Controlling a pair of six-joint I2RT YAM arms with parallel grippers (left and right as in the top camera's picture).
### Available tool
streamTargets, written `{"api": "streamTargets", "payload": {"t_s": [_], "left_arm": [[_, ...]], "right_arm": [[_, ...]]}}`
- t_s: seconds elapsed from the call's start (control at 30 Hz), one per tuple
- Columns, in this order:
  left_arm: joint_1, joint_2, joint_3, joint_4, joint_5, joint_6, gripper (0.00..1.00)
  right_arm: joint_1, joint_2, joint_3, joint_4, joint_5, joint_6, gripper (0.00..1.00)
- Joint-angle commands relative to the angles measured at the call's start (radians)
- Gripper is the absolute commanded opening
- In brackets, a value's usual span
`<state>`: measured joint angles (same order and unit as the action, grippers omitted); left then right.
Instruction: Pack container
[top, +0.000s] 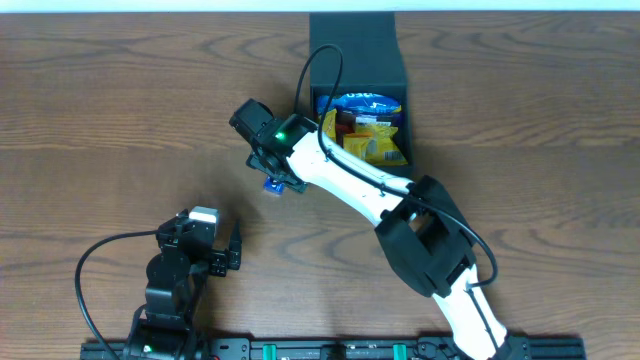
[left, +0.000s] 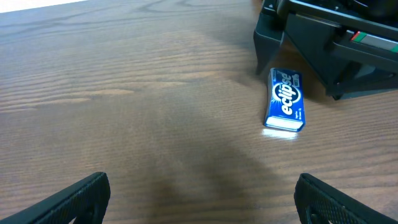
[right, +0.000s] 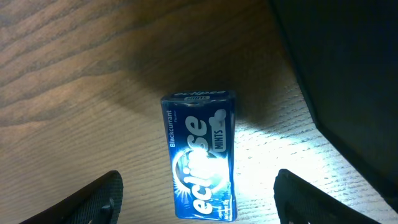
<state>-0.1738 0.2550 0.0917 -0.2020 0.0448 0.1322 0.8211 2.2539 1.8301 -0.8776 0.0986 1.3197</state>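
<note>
**Progress.** Packing is judged to be partly done.
- The container (top: 357, 45) is standing at the far edge of the counter (top: 120, 120), a little right of its middle. Its flap lid is hanging open on the far side.
- Several snack packets (top: 365, 130) are already sitting inside.
- One mint box (right: 202, 162) is lying flat on the counter outside the container, just beside its near left corner and toward the counter's middle.
- The right gripper (right: 199, 198) is hovering over the mint box, jaws spread to either side and gripping nothing.
- The left gripper (left: 199, 199) is idling by the near edge, left of middle, jaws wide and empty.
- Remaining, in my judgement: lifting the mint box in and closing the lid.

**Materials.**
- The counter is showing a smooth brown wood-grain surface.
- The container is presenting as matte dark cardboard, square and straight-walled.
- The packets are appearing as glossy crinkled film in blue and yellow.
- The mint box is reading as a small blue rectangular carton with white printed lettering, and glare is falling on the counter beside it.
</note>
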Motion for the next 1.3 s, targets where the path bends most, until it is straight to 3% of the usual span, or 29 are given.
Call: {"api": "streamTargets", "payload": {"t_s": [0.0,1.27], "left_arm": [[0.003,-0.008,-0.029,-0.008,-0.011,0.01,0.96],[0.003,-0.008,-0.029,-0.008,-0.011,0.01,0.95]], "right_arm": [[-0.002,0.049,0.006,0.0,0.016,-0.027,0.78],[0.005,0.089,0.006,0.002,0.043,-0.118,0.66]]}}
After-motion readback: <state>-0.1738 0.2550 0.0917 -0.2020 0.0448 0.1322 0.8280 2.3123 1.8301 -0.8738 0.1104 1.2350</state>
